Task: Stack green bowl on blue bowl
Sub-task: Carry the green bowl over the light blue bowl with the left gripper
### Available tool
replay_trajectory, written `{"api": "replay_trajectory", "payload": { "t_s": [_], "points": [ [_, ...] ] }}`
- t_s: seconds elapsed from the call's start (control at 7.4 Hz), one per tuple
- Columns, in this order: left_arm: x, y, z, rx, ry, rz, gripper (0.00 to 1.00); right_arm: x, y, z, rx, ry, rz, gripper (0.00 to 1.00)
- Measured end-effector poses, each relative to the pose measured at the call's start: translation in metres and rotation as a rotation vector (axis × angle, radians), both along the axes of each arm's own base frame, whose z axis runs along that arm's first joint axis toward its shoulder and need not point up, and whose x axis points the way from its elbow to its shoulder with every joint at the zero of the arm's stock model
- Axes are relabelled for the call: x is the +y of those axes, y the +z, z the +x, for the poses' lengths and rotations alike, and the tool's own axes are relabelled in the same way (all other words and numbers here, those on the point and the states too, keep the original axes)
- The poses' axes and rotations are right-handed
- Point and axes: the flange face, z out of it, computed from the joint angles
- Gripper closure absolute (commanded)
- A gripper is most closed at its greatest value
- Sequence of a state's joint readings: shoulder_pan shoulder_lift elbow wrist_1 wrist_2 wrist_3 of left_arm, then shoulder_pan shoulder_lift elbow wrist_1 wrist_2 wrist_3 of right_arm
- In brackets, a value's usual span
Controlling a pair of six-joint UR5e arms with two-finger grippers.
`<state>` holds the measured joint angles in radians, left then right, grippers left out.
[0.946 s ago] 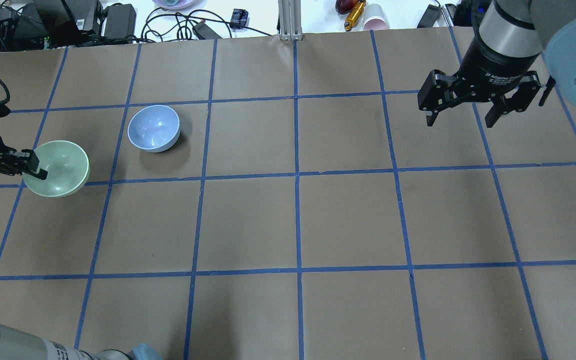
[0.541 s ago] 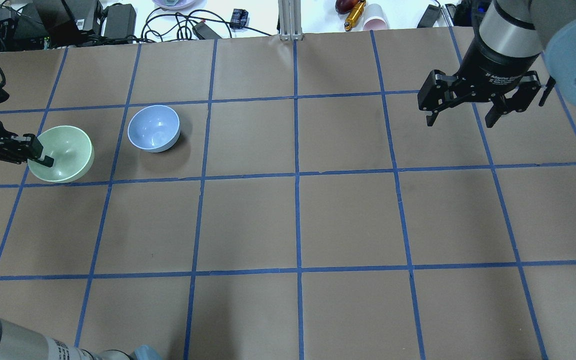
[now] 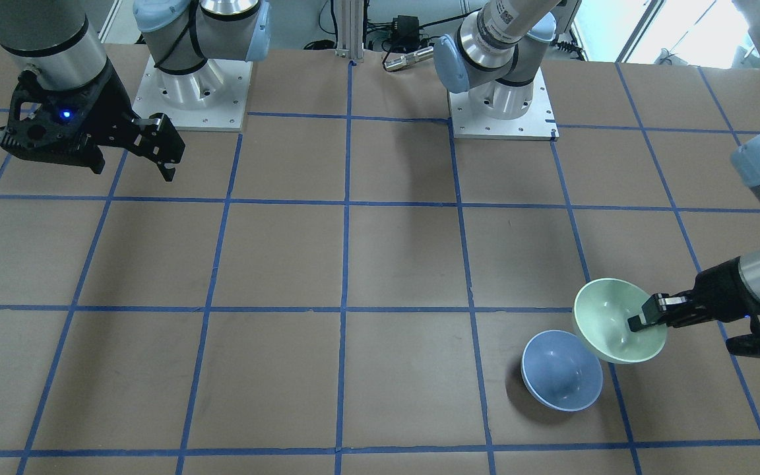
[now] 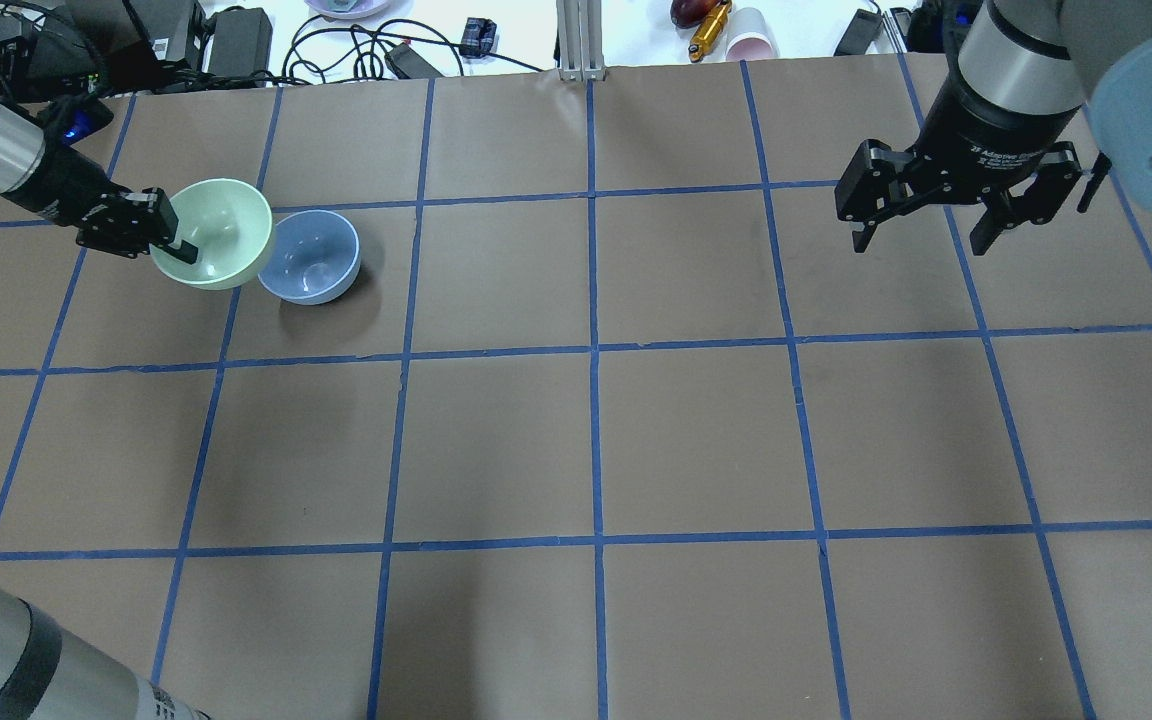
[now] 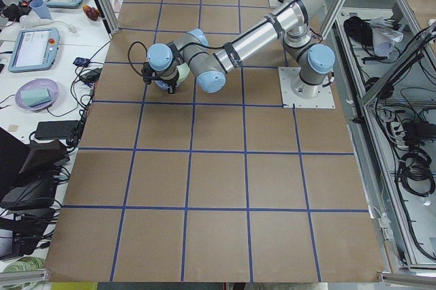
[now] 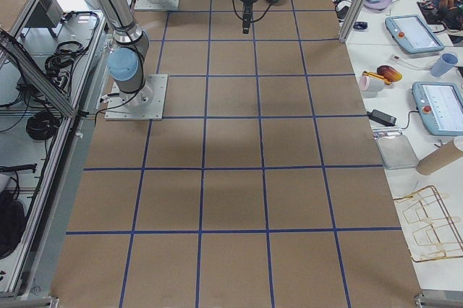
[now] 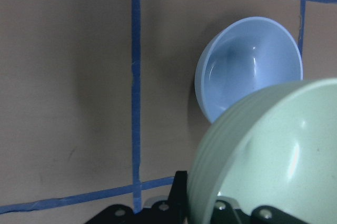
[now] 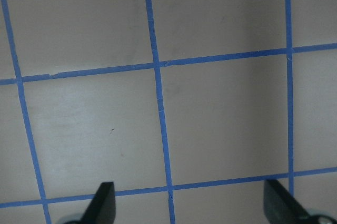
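on your left gripper (image 4: 172, 246) the fingers (image 4: 182, 251) pinch the green bowl (image 4: 226, 225) by its rim, off the counter (image 4: 696, 440), at ten o'clock of the blue bowl (image 4: 318, 266); right gripper (image 4: 921, 243) fingers (image 4: 986, 235) gape wide

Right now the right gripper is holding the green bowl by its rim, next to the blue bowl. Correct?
No: the left gripper holds the green bowl by its rim, next to the blue bowl, per the overhead exterior view. The right gripper hangs open.

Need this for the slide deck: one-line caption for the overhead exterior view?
Mid-stack: left end effector holds the green bowl by its rim beside the blue bowl; right end effector open, empty.
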<state>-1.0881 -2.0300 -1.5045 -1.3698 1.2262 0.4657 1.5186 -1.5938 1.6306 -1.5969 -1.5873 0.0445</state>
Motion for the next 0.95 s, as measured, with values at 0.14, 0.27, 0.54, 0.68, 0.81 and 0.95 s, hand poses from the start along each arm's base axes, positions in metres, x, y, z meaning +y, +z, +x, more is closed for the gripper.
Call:
{"api": "replay_trajectory", "payload": {
  "t_s": [0.14, 0.27, 0.54, 0.68, 0.81, 0.95],
  "points": [
    [-0.01, -0.011, -0.012, 0.002, 0.021, 0.009, 1.0, 0.0, 0.0, 0.0, 0.0, 0.0, 0.0, 0.0],
    [-0.018, -0.021, -0.021, -0.001, 0.032, 0.008, 1.0, 0.0, 0.0, 0.0, 0.0, 0.0, 0.0, 0.0],
    [-0.029, -0.036, -0.03, -0.009, 0.04, -0.001, 1.0, 0.0, 0.0, 0.0, 0.0, 0.0, 0.0, 0.0],
    [-0.033, -0.044, -0.029, -0.012, 0.044, -0.003, 1.0, 0.0, 0.0, 0.0, 0.0, 0.0, 0.0, 0.0],
    [-0.037, -0.049, -0.029, -0.016, 0.048, -0.01, 1.0, 0.0, 0.0, 0.0, 0.0, 0.0, 0.0, 0.0],
    [-0.039, -0.051, -0.031, -0.018, 0.049, -0.012, 1.0, 0.0, 0.0, 0.0, 0.0, 0.0, 0.0, 0.0]
  ]
}}
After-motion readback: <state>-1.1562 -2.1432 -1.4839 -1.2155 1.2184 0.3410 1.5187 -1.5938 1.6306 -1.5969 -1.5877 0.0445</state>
